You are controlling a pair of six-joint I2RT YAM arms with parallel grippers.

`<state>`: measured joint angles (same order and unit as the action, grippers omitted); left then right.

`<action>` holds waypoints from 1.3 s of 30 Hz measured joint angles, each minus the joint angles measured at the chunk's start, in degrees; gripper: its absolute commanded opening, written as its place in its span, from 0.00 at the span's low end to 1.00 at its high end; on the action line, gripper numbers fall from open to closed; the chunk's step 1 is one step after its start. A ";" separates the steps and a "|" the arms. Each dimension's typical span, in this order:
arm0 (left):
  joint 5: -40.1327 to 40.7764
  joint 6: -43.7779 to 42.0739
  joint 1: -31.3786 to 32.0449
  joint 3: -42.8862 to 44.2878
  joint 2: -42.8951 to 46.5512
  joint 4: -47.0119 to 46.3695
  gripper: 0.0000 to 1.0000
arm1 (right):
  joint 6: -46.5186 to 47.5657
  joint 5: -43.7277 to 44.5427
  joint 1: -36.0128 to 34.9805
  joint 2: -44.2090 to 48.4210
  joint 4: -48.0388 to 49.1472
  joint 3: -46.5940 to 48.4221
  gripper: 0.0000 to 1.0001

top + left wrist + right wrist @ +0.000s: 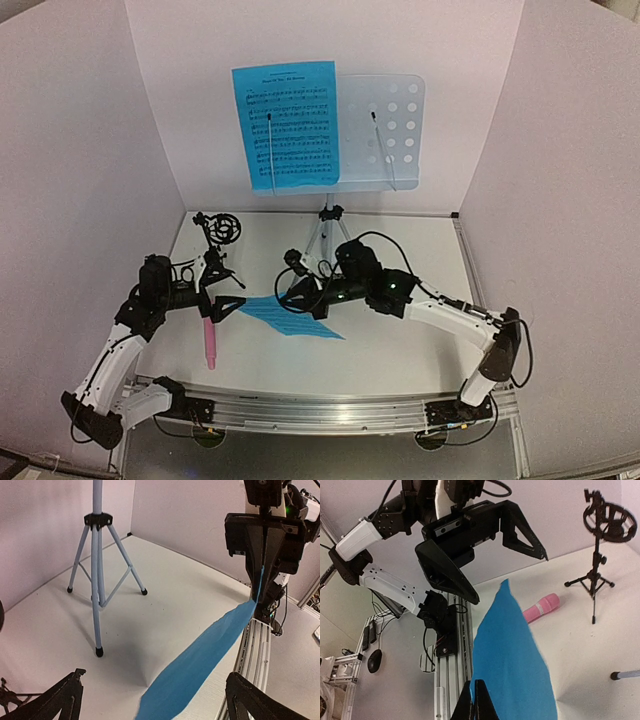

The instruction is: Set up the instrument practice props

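Observation:
At the back stands the pale-blue perforated music stand (392,125), with one bright-blue sheet of music (286,124) clipped on its left half. A second blue sheet (300,320) hangs slanted over the table. My right gripper (284,297) is shut on that sheet's edge, seen in the right wrist view (476,700). My left gripper (238,306) is open, and the sheet's far corner (506,587) lies loose between its jaws. The pink microphone (210,345) lies on the table below the left gripper. A small black ring-topped tripod (220,235) stands upright at the back left.
The stand's slim tripod legs (97,575) spread on the table behind the grippers. An aluminium rail (320,408) runs along the near edge. White walls close in the table on three sides.

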<state>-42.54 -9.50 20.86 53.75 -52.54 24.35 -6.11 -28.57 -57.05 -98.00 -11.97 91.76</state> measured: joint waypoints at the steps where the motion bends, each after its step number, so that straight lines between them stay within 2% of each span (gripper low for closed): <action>1: -0.06 -0.21 0.00 0.59 0.71 0.04 1.00 | 1.40 0.55 0.16 1.40 -1.22 0.31 0.00; 7: -2.53 -1.42 0.00 2.50 2.49 -0.53 1.00 | 7.92 3.17 0.59 6.20 -5.56 4.97 0.00; 18: -12.46 -1.70 0.04 4.04 0.98 -5.01 0.98 | 13.87 3.73 0.60 8.11 -7.49 18.61 0.00; 20: -14.53 0.20 0.09 4.42 -0.31 -7.79 0.89 | 14.45 3.69 0.60 8.11 -7.72 20.42 0.00; 23: -17.04 2.57 0.26 4.53 -2.28 -11.53 0.67 | 15.10 3.54 0.60 8.11 -7.84 22.54 0.00; 24: -17.73 3.73 0.33 4.53 -2.75 -12.28 0.55 | 15.15 3.54 0.60 8.09 -7.91 23.16 0.00; 26: -18.96 4.65 0.59 4.61 -3.47 -14.48 0.37 | 15.21 3.57 0.60 8.09 -7.91 23.88 0.00; 31: -21.24 11.07 0.99 5.16 -3.86 -20.63 0.02 | 15.27 4.29 0.67 8.01 -8.10 24.41 0.00; 39: -23.21 20.59 1.69 7.37 -3.96 -27.28 0.00 | 12.51 6.43 2.38 6.79 -8.38 26.60 0.00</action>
<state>-65.75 11.09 22.55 61.12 -56.50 -2.93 6.40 -22.15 -54.67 -91.21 -20.34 118.36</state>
